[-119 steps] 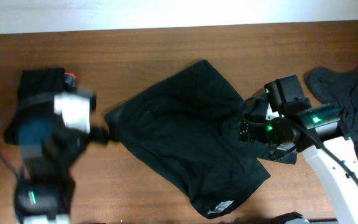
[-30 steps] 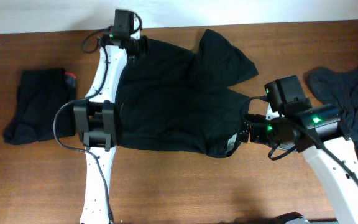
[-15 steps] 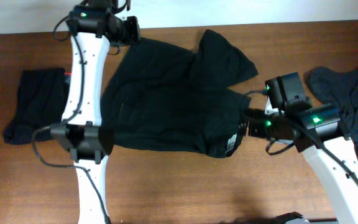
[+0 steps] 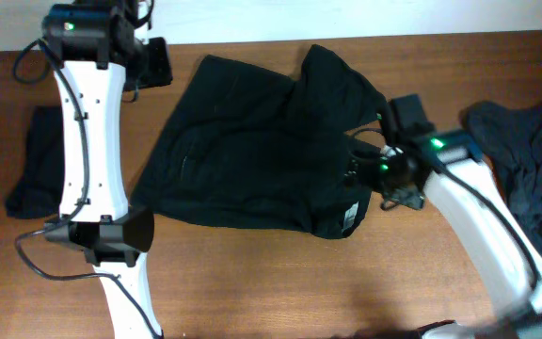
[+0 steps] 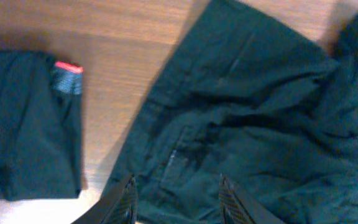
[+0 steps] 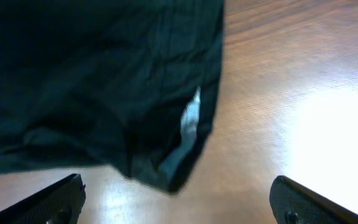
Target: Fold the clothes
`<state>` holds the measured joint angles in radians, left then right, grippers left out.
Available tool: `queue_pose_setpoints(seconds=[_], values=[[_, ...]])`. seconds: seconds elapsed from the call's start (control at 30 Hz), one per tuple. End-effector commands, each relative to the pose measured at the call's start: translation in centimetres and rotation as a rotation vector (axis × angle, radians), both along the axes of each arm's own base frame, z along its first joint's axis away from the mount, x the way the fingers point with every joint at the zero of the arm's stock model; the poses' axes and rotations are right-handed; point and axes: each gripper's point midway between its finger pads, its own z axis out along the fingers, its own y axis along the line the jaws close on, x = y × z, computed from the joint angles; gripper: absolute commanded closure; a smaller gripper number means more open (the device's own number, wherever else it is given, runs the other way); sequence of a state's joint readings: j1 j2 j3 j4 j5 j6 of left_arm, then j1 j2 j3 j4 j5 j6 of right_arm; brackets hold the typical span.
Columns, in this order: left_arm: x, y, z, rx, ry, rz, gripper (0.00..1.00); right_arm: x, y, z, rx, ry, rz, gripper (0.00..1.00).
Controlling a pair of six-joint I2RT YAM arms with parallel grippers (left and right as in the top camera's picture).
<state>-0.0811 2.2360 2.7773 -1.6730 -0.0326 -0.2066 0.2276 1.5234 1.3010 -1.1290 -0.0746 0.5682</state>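
Wide black shorts (image 4: 252,151) lie spread across the middle of the table, a pale label (image 4: 351,215) at their lower right corner. My left gripper (image 4: 158,62) hovers just left of their upper left corner. In the left wrist view that gripper (image 5: 178,202) is open above the shorts (image 5: 241,124), with nothing between its fingers (image 5: 126,199). My right gripper (image 4: 365,174) is at the shorts' right edge. Its wrist view shows it (image 6: 179,208) wide open over bare wood, below the shorts' corner (image 6: 104,81) and the label (image 6: 191,118).
A folded dark garment (image 4: 36,165) lies at the left, partly behind my left arm; its red tag (image 5: 68,67) shows in the left wrist view. A dark pile of clothes (image 4: 525,151) sits at the right edge. The wooden table (image 4: 280,282) ends at a white wall behind.
My left gripper has let go of the shorts' upper left corner and drawn away to the left. The right arm has shifted up and left. The shorts stay flat.
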Motion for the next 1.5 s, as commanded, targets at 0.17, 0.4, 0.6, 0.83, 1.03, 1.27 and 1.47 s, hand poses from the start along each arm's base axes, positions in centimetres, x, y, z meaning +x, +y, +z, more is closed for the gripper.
queue_pose_setpoints(seconds=[0.17, 0.4, 0.6, 0.83, 1.03, 1.27, 1.47], values=[[-0.7, 2.9, 0.0, 0.015, 0.021, 0.07, 0.54, 2.5, 3.0, -6.2, 0.121, 0.134, 0.032, 0.01], [-1.1, 2.9, -3.2, 0.023, 0.125, 0.07, 0.52, 3.3, 4.3, -6.9, 0.188, 0.132, 0.042, 0.71], [-1.3, 3.1, -6.4, 0.038, 0.208, 0.065, 0.51, 1.1, 3.9, -7.1, 0.169, 0.222, 0.035, 0.47], [-2.1, 4.6, -8.2, 0.037, 0.277, 0.097, 0.45, -1.3, 4.7, -7.4, 0.144, 0.293, 0.122, 0.46], [-2.5, 6.8, -8.3, 0.005, 0.29, 0.149, 0.41, -2.9, 6.0, -9.2, 0.071, 0.297, 0.186, 0.46], [-3.6, 7.4, -9.3, -0.05, 0.345, 0.141, 0.36, -3.6, 4.9, -10.4, -0.029, 0.303, 0.165, 0.46], [-5.4, 8.4, -11.8, -0.057, 0.453, 0.157, 0.35, -4.8, 4.5, -11.5, -0.034, 0.335, 0.166, 0.55]])
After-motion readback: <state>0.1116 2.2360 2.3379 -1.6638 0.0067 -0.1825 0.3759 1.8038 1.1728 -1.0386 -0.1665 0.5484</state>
